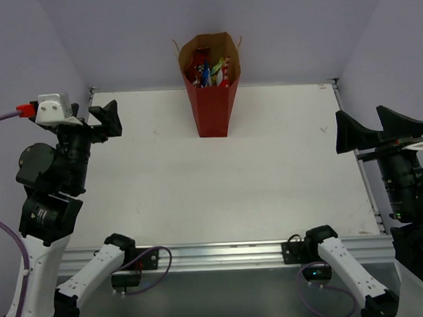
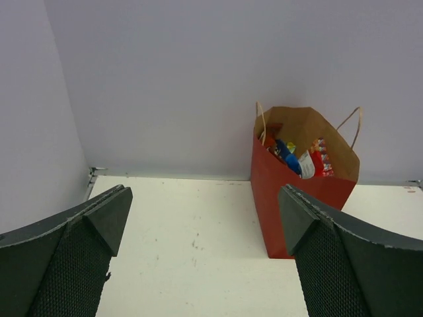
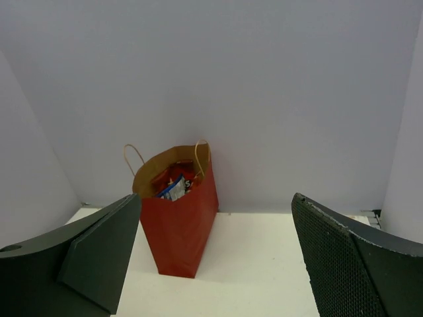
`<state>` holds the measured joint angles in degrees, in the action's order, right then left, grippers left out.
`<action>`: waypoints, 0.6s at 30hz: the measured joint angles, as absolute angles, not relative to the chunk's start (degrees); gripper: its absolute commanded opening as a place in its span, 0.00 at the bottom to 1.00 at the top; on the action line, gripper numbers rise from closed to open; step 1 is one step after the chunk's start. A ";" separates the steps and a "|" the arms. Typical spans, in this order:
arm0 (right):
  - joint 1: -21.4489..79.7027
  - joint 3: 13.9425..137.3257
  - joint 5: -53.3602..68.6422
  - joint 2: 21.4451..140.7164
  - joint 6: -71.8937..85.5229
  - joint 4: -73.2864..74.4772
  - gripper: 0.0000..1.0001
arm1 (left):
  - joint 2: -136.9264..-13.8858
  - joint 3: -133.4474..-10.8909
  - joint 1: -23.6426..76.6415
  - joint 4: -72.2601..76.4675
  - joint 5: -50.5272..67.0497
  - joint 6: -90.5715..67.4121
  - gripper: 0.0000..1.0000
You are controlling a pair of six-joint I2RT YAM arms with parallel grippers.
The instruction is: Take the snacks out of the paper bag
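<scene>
The paper bag [image 1: 213, 106] stood at the far edge of the table [image 1: 199, 187], mouth upward, open room before and beside it.

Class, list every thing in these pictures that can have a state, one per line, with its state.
paper bag: upright, mouth open.
snacks: inside the bag, none on the table.
left tool: open, holding nothing.
right tool: open, holding nothing.

One paper bag [image 1: 211, 109], one left tool [image 1: 110, 119], one right tool [image 1: 361, 124], several snacks [image 1: 208, 71]
</scene>
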<state>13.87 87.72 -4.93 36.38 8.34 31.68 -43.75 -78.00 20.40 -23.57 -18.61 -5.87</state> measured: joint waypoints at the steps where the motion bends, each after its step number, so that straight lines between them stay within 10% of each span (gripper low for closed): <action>1: 13.87 87.72 -4.91 36.34 8.34 31.70 0.99 | -43.83 -77.97 20.40 -23.64 -18.37 -6.22 1.00; 18: 13.87 76.27 2.33 34.52 12.73 31.57 0.99 | -60.69 -81.34 20.40 -25.58 -15.05 -15.57 1.00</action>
<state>13.87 76.27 2.33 34.52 12.73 31.57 -60.69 -81.34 20.40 -25.58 -15.05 -15.57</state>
